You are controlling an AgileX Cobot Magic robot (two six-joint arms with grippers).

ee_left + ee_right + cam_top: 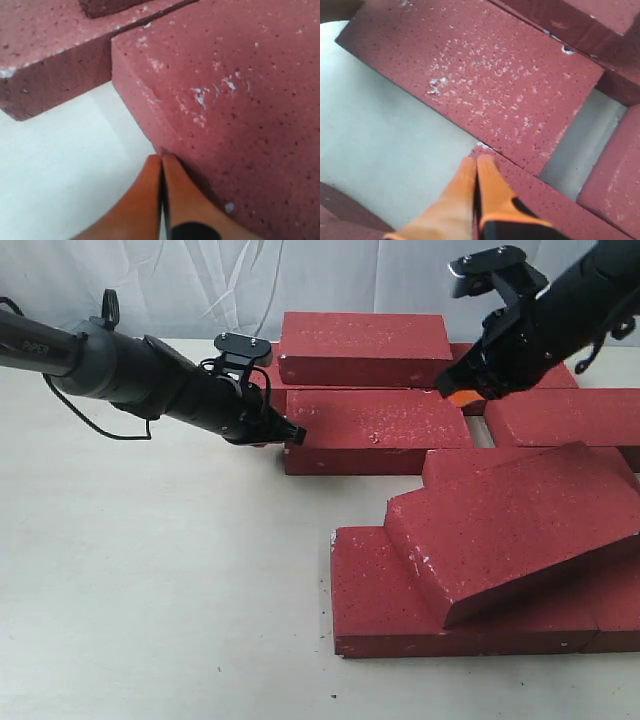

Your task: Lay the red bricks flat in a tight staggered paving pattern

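- Evidently the left tool is pinched shut on nothing. Its fingertips form one blunt point set against the end corner of the middle brick. I judge that a pushing stance, not a grasp.
- Just ahead of it, that brick lies flat on the surface. Beyond the brick, a back brick sits raised on others.
- At the brick's far end, the right tool is likewise shut and empty. It is moving above the corner, beside a narrow gap to the neighbouring brick; it does not touch the bricks. It is not serving as a stop or counter-push to close that gap.
- Farther from both tools, a tilted brick leans across the front bricks. It is not yet flat, so the paving looks far from tight.
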